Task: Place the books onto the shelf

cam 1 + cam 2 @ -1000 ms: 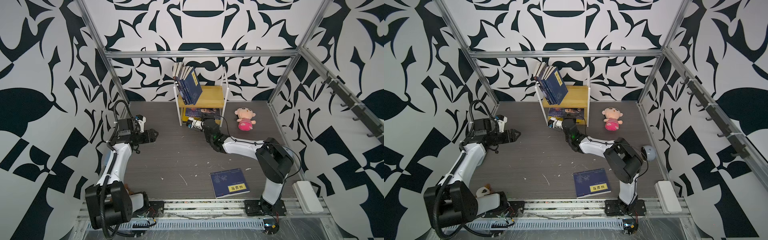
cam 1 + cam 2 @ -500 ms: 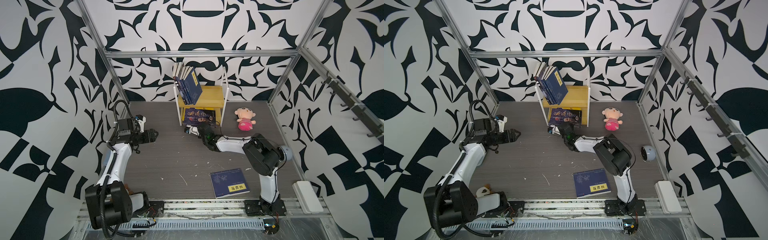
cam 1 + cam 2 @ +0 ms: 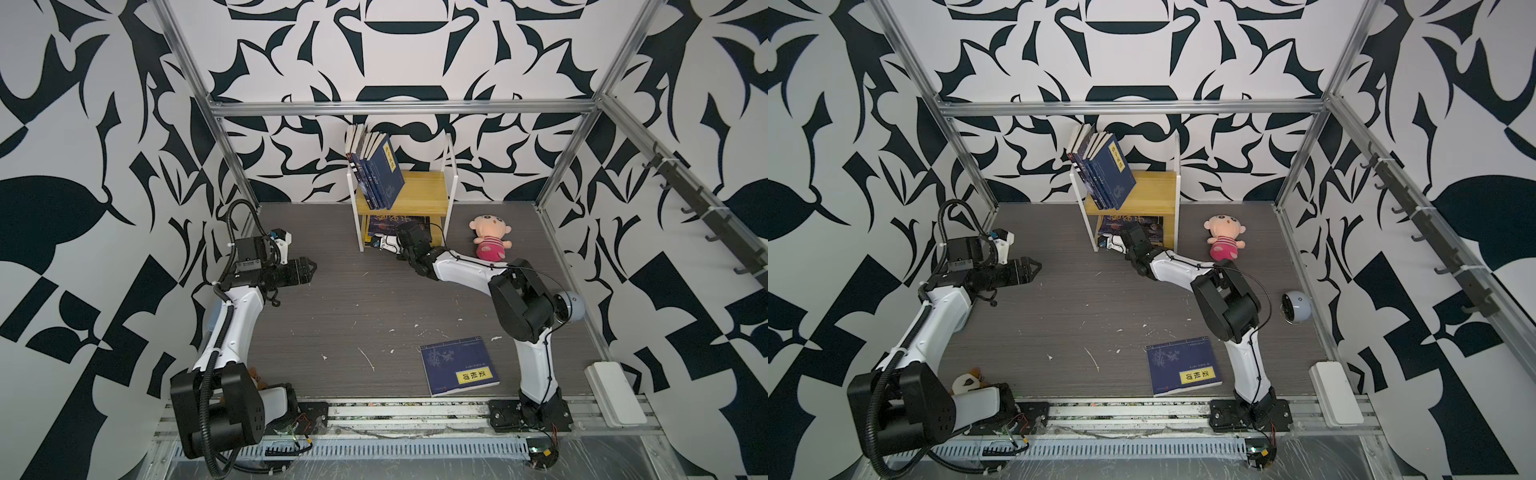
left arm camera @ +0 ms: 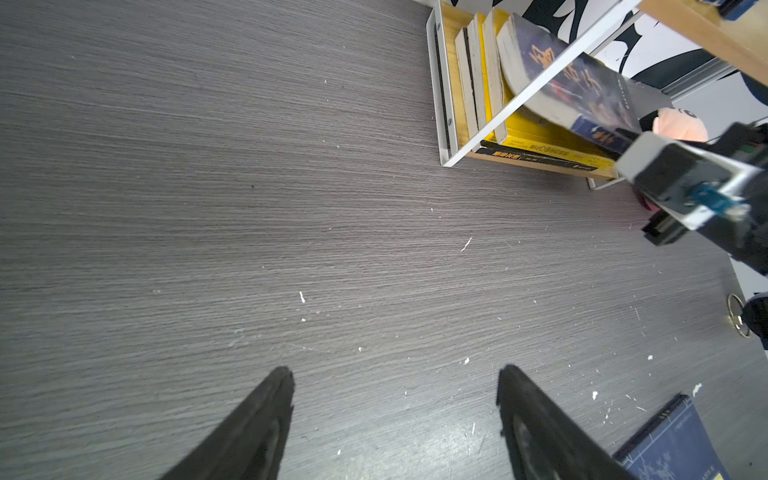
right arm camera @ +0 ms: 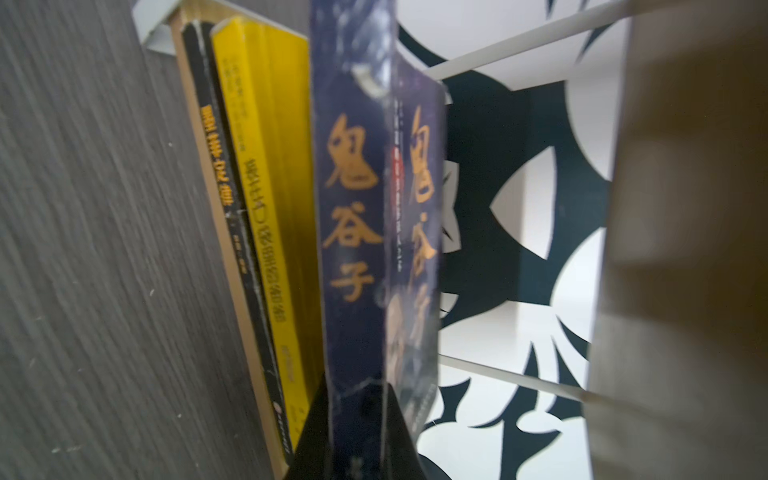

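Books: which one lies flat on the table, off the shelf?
The navy book with the yellow label, near the front edge; the others are in the shelf, one dark book gripped by the right pincer.

The left arm hovers well to the left of the shelf (image 3: 419,195), with the left claw (image 3: 309,270) spread wide, empty and pointing down to the right. The right arm stretches low to the shelf's lower tier, the right claw (image 5: 359,415) clamped on the dark book (image 5: 353,208).

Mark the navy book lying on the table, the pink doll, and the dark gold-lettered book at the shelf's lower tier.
navy book (image 3: 457,368), in a top view, middle of its cover.
pink doll (image 3: 490,250), in a top view, its striped body.
dark gold-lettered book (image 5: 353,249), in the right wrist view, its spine.
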Motion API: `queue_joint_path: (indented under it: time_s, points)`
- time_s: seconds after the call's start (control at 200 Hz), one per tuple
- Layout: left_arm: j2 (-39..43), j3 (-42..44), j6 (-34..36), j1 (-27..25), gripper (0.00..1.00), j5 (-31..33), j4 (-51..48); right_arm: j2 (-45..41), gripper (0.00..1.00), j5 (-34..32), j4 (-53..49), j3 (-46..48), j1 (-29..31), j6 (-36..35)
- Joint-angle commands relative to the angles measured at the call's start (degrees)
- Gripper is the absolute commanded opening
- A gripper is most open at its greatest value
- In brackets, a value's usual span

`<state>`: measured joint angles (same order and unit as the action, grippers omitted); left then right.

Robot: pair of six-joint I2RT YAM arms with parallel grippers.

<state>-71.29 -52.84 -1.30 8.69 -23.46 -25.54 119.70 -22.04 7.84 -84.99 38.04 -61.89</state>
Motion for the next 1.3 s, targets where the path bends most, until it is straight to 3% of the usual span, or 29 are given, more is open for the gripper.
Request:
queue_joint_path:
  time_s: [0.0, 0.245, 0.435, 0.59, 0.795, 1.16, 1.295]
  points:
    - [1.1, 0.6, -0.2, 0.1, 0.81, -1.3, 0.5, -0.2, 0.04, 2.9, -2.2, -3.4, -0.5, -0.2]
    - [1.0, 0.6, -0.1, -0.1, 0.81, -1.3, 0.7, 1.1, 0.08, 7.0, -5.2, -5.3, -1.7, -2.0]
    - [0.9, 0.5, -0.1, -0.2, 0.81, -1.1, 0.6, 0.9, 0.36, 10.1, -11.5, -7.6, -2.1, -3.9]
    - [1.0, 0.6, -0.1, -0.2, 0.81, -1.0, 0.6, -1.6, 0.48, 17.4, -24.9, -12.0, -2.6, -1.3]
    - [0.9, 0.7, -0.2, -0.2, 0.81, -1.0, 0.8, -4.0, 0.50, 19.0, -31.6, -13.0, -4.2, -1.6]
    - [1.1, 0.6, -0.2, -0.2, 0.81, -0.9, 0.5, -2.0, 0.51, 18.8, -32.2, -13.8, -7.6, -1.7]
    - [1.0, 0.5, -0.3, -0.2, 0.81, -1.0, 0.5, -0.4, 0.47, 18.3, -31.2, -14.9, -7.7, -1.9]
